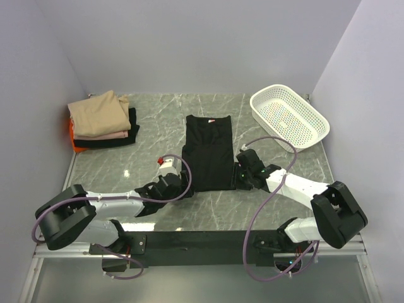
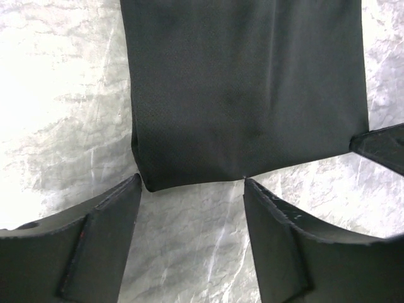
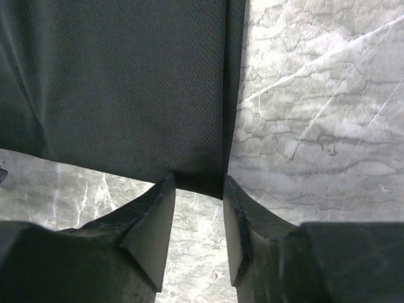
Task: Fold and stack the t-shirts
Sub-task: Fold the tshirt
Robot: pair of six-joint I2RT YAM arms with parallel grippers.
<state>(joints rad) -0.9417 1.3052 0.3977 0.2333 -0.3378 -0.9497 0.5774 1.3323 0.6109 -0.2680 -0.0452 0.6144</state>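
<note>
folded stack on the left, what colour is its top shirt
The top shirt is tan, best seen in the top external view.

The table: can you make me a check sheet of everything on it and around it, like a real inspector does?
Surface: grey marble table, shiny in patches.
Job's things: black t-shirt lies flat mid-table, folded into a long strip; stack of folded shirts far left, tan on top.
Clutter: white basket far right, apart from the shirts.
Grippers: left gripper open at the strip's near left corner; right gripper open, fingers either side of its near right corner.
Cables: purple cables loop off both arms.
Surroundings: plain pale walls; nothing else seen.
</note>
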